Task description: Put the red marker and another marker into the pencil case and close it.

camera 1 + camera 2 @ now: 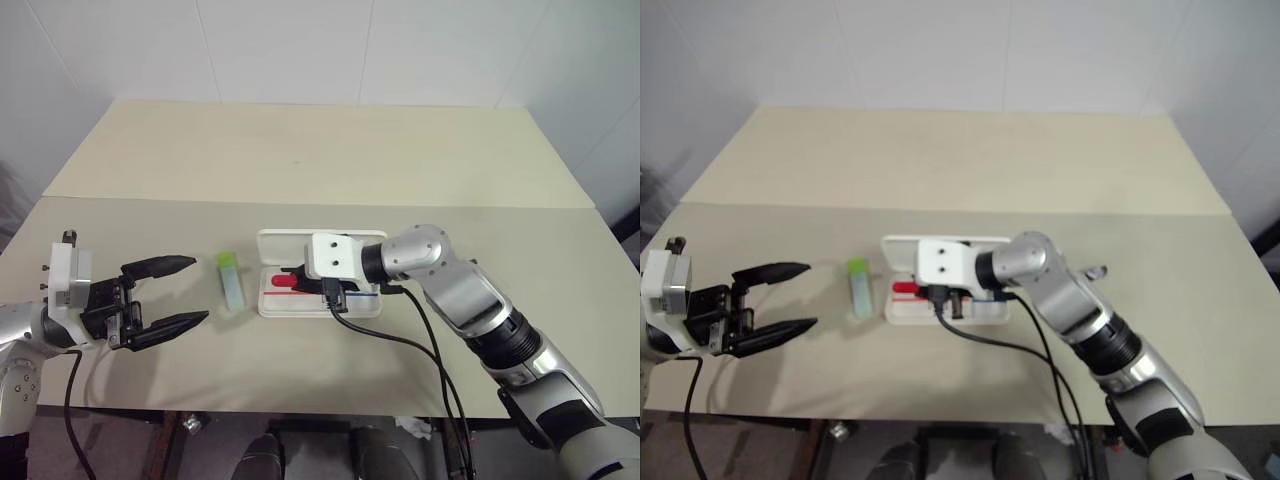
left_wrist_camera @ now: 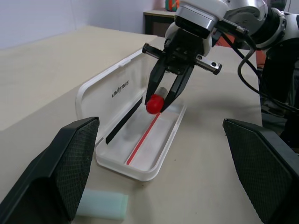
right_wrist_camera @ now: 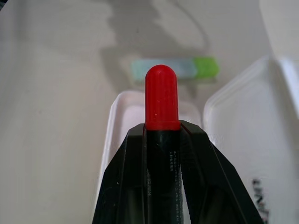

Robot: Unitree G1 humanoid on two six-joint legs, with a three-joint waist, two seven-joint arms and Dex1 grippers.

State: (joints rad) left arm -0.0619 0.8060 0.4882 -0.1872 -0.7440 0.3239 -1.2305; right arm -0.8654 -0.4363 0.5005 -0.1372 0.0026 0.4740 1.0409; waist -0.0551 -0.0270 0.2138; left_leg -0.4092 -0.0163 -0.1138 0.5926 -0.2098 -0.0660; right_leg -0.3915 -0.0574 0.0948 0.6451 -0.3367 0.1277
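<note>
Left pincer (image 1: pixel 168 295), lower left, released; right pincer (image 2: pixel 162 99) grasping red marker (image 2: pixel 154 103) over open pencil case (image 2: pixel 110 154), ctr; green marker (image 1: pixel 231 279) btwn.

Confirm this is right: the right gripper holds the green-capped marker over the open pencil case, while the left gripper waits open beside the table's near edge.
Not quite. The right gripper holds the red marker, not the green-capped one; the right wrist view shows its red cap between the fingers. The green-capped marker lies on the table beside the open pencil case. The left gripper is open, as stated.
</note>
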